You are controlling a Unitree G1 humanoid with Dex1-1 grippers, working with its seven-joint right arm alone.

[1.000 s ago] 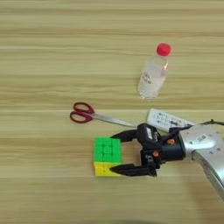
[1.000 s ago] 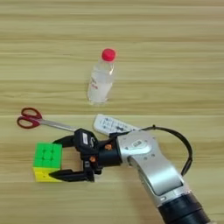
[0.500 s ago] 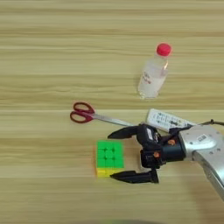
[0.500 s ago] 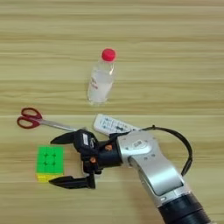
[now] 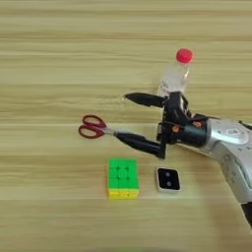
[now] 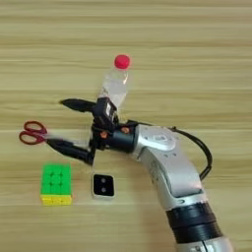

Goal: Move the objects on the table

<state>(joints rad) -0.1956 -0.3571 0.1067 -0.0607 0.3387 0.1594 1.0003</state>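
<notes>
My right gripper point(image 5: 123, 116) is open, its two black fingers spread wide and pointing left. The nearer finger lies over the blades of the red-handled scissors point(image 5: 92, 127), whose handles poke out to its left. The farther finger ends just left of the standing clear bottle with a red cap point(image 5: 174, 74). A green-topped puzzle cube point(image 5: 123, 177) with yellow front sits free on the table point(image 5: 49, 59), nearer to me than the gripper. Right beside it lies a small white square device with a black face point(image 5: 168, 179).
The silver forearm point(image 6: 167, 162) with a black cable comes in from the bottom right and covers the table just right of the scissors. Bare wood stretches across the far side and the left.
The gripper has left the cube's side, moved away from me and now sits over the scissors' blades, still open. The cube stays put. The small white device has come into view.
</notes>
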